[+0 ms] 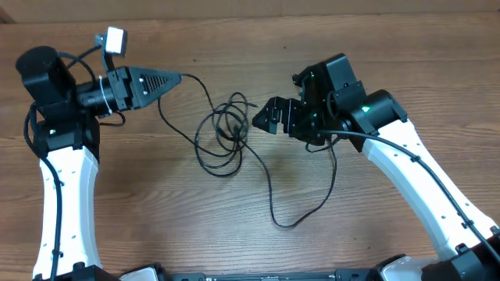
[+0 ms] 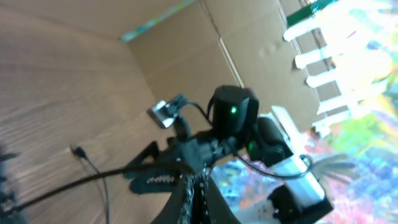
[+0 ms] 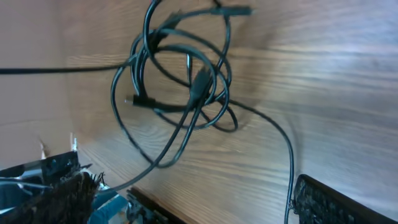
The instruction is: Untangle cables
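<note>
Black cables point(image 1: 226, 129) lie in a loose knot of overlapping loops at the middle of the wooden worktop point(image 1: 375, 47), between the two arms. From the far left side of the knot one strand point(image 1: 199, 87) arcs away to the left tool point(image 1: 176, 77), whose fingers are clenched together on it at their tip, so that the cord comes straight out of the point. A second strand point(image 1: 269, 187) leaves the near right side of the knot, runs towards the near edge, bends in a hook and climbs back to the right, up under the right arm. In the right wrist view the knot point(image 3: 186, 93) shows several loops crossing one another, with a plug point(image 3: 239, 10) sticking out at its far side and another plug point(image 3: 200, 81) caught in the middle. The right tool point(image 1: 266, 115) sits just right of the knot, released, its jaws standing wide apart; its dark fingers point(image 3: 329, 199) frame the wrist view, and the trailing strand passes close beside the right-hand one, though contact cannot be told. In the left wrist view a small plug point(image 2: 78, 150) rests on the wood below a cardboard wall point(image 2: 180, 56).
</note>
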Available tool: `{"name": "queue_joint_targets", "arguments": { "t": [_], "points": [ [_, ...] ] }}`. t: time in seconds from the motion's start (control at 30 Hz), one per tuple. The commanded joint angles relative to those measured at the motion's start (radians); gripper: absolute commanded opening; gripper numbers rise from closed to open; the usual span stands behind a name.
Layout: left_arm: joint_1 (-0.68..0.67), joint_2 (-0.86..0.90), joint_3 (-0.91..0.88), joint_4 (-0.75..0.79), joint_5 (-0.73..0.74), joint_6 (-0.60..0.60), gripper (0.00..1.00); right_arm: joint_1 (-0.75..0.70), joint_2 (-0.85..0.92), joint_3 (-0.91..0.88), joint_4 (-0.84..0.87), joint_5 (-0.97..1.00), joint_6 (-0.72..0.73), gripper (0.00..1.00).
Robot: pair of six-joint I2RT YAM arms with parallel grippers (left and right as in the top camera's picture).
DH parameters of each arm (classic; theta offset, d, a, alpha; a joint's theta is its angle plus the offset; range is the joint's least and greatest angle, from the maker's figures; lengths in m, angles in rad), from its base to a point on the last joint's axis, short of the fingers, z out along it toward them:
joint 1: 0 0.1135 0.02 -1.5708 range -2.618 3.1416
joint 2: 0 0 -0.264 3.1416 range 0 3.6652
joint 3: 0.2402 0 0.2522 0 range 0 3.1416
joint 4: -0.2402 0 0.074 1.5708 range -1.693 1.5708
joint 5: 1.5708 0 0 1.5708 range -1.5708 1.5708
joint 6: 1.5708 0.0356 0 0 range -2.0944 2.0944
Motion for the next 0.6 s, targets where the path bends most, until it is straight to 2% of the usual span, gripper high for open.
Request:
{"name": "queue_joint_targets", "arguments": {
  "t": [0.0,0.1,0.2,0.37,0.57],
  "points": [
    [-0.009,-0.052,0.016,0.108,0.008,-0.348,0.04,0.020,0.004,0.009,0.042,-0.019,-0.023,1.00],
    [-0.021,-0.088,0.016,0.309,-0.051,-0.560,0.04,0.070,0.017,0.009,0.079,-0.012,-0.023,1.00],
    [-0.036,-0.119,0.016,0.452,-0.094,-0.698,0.04,0.120,0.020,0.009,0.088,0.051,-0.022,1.00],
    [-0.075,-0.146,0.016,0.565,-0.133,-0.790,0.04,0.187,0.020,0.009,0.143,0.074,-0.022,1.00],
    [-0.127,-0.150,0.016,0.565,-0.143,-0.817,0.04,0.230,0.020,0.009,0.235,0.048,-0.019,1.00]
  ]
}}
